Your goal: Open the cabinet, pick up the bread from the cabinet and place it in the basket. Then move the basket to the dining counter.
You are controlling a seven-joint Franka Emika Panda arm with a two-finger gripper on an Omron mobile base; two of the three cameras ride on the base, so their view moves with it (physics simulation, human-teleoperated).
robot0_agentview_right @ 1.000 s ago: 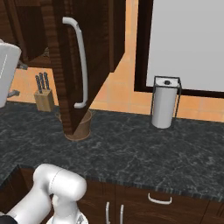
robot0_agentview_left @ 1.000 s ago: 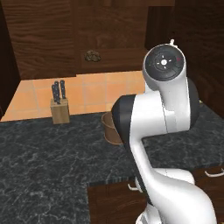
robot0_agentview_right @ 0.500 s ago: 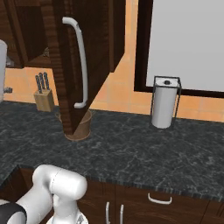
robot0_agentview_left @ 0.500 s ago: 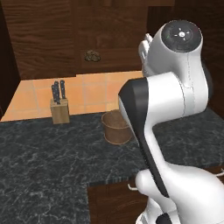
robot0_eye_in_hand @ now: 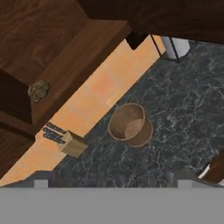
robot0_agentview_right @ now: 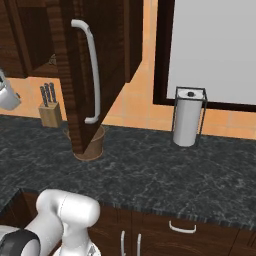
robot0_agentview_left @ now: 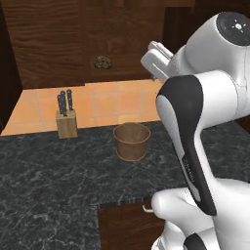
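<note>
The dark wood cabinet [robot0_agentview_left: 122, 34] stands open, its door [robot0_agentview_right: 75, 60] with the silver bar handle [robot0_agentview_right: 91, 75] swung out. The bread [robot0_agentview_left: 102, 62], a small brownish lump, lies on the shelf inside; the hand view has the bread [robot0_eye_in_hand: 38, 89] at upper left. Below it the round wooden basket [robot0_agentview_left: 131, 140] stands empty on the black marbled counter [robot0_agentview_left: 44, 176]; the door half hides the basket [robot0_agentview_right: 96, 144] from the right. My gripper [robot0_eye_in_hand: 110, 183] is open and empty, held high above the counter, right of the bread and apart from it. The dining counter is out of view.
A tan knife block [robot0_agentview_left: 66, 121] stands left of the basket by the orange tiled wall. A paper towel holder [robot0_agentview_right: 188, 117] stands further right on the counter. Low drawers [robot0_agentview_right: 181, 227] run under the counter's front edge. My own arm [robot0_agentview_left: 205, 117] fills the right side.
The arm has swung its upper part to the right, uncovering the basket in the left base view. The hand has turned and come a little lower. The gripper stays open.
</note>
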